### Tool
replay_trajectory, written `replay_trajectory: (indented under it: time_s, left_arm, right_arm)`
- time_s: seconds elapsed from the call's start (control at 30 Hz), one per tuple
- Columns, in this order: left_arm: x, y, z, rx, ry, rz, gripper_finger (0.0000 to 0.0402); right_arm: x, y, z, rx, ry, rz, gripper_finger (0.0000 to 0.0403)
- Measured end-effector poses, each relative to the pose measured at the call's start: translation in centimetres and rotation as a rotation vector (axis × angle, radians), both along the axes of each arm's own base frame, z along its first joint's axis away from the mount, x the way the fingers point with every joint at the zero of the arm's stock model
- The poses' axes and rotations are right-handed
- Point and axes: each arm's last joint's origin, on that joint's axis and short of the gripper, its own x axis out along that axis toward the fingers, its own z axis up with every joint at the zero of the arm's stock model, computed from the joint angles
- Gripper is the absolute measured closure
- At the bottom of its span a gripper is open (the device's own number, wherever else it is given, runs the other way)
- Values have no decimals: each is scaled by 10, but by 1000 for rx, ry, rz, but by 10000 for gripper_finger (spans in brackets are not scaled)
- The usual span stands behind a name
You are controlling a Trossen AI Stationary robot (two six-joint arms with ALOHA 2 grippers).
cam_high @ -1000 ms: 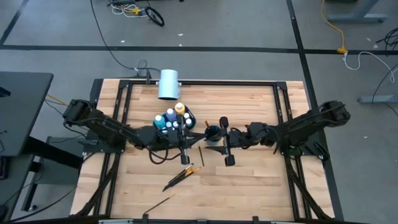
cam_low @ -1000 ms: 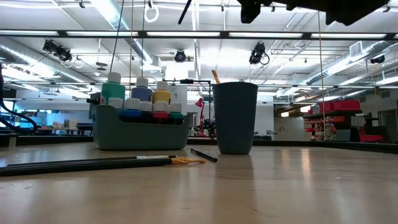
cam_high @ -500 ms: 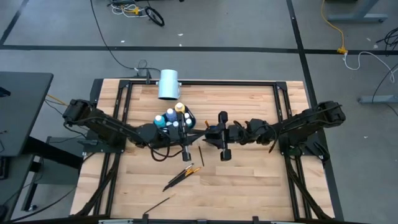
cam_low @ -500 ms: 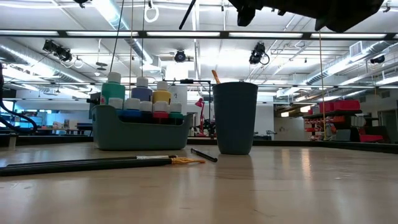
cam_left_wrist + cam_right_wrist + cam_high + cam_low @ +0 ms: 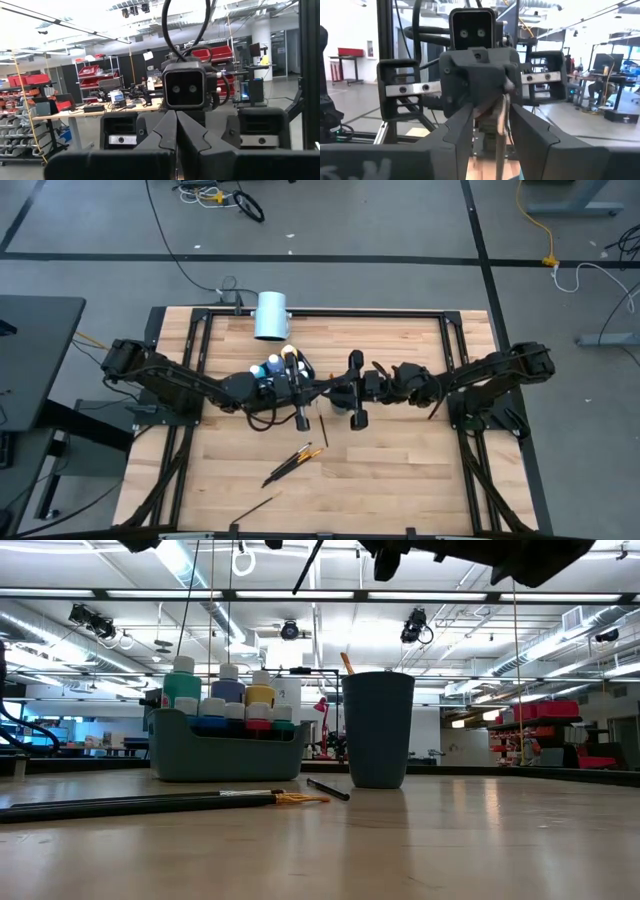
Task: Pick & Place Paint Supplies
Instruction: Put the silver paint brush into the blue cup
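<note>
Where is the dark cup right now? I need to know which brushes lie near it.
In the low view, the dark cup stands mid-table, right of the bottle caddy, with a short brush lying at its base.

bottles [image 5: 228, 692] in caddy [image 5: 225, 755], left of cup [image 5: 378, 730]

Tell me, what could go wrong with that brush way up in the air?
1. The left gripper pinches the thin paintbrush high above the table, tilted. If it slips, it may fall beside the dark cup rather than into it.
2. The right gripper faces it closely, fingers open around the brush. The two could bump.
</note>
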Motion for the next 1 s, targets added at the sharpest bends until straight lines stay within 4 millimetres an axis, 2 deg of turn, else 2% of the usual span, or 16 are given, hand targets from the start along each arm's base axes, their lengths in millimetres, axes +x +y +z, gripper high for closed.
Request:
replay_trajectory:
  time_s: [0.17,0.47,0.57,0.77,1.0]
  left_arm:
    - [0,0,1,6,0,5,398]
    - [-1,-1,0,11,2,2,395]
    - [-1,-2,0,11,2,-2,391]
    - [-1,-6,-1,19,18,-9,355]
    - [-3,-15,-8,9,98,95,324]
  right_arm:
    - [3,-1,3,-2,21,0,291]
    - [3,-2,2,-11,31,-11,390]
    - [3,-2,1,-7,36,-30,386]
    - [2,-3,-2,-9,98,-53,387]
    - [-23,-3,8,27,302,-126,385]
